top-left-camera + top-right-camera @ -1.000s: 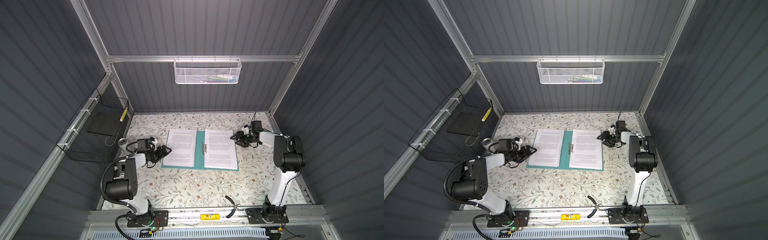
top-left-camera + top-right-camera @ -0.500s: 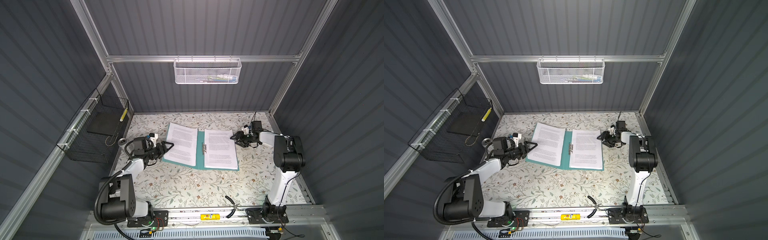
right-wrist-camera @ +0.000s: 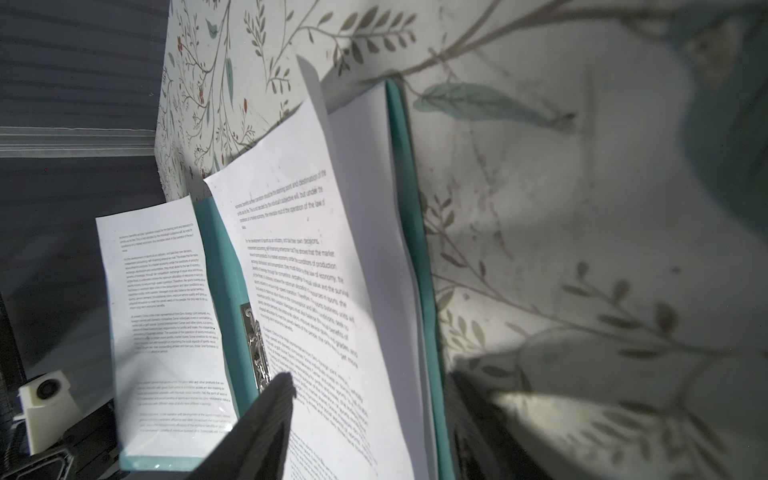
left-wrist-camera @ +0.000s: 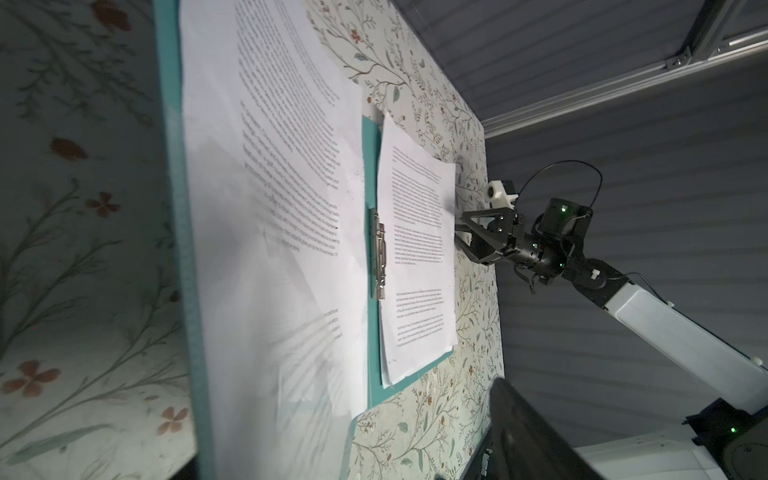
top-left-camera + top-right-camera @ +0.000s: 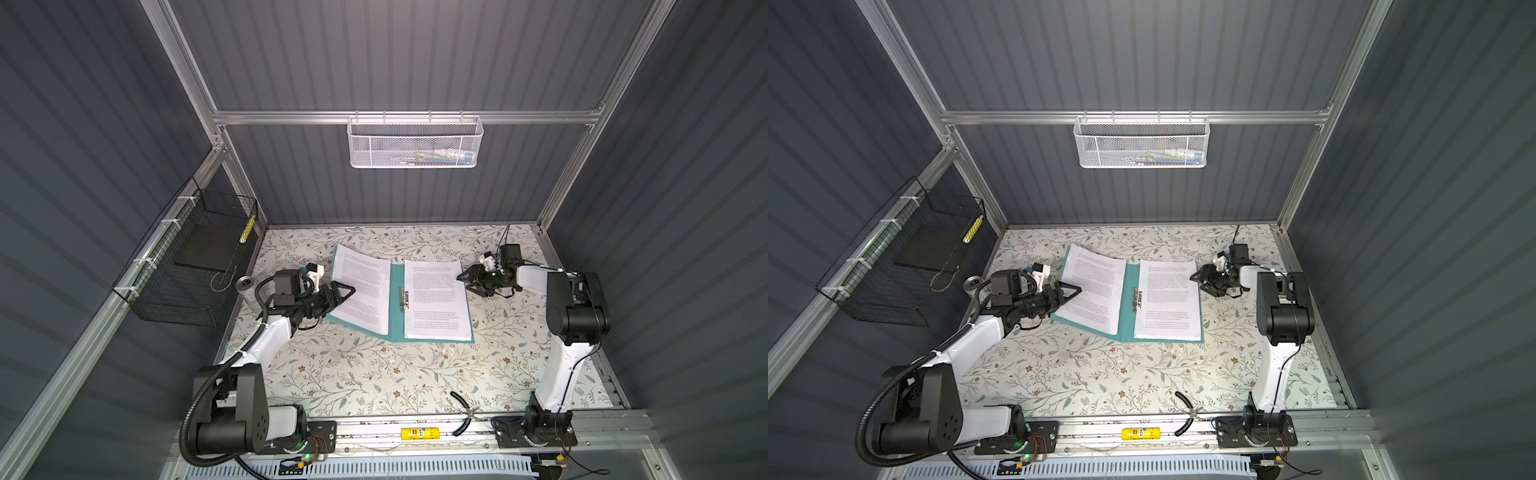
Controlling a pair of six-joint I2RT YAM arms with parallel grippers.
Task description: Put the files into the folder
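The folder [image 5: 397, 272] lies open toward twelve o'clock on the worktop [image 5: 374, 374]. Several loose sheets rest on its tilted-up nine o'clock cover, and the other files [image 5: 436, 299] are stacked flat on the three o'clock cover. My left fingers [image 4: 536, 432] stand wide at the tilted cover's outer edge. My right fingers [image 3: 257, 428] are part-spread at the stack's two o'clock edge, gripping nothing. Thin card will flex and light paper will slide, so I judge the cover's mid-edge the best hold.

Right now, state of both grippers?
Left gripper: open, jaws astride the raised left cover of the thin teal card folder, not clamped.
Right gripper: open, at the edge of the white printed sheets, holding nothing.
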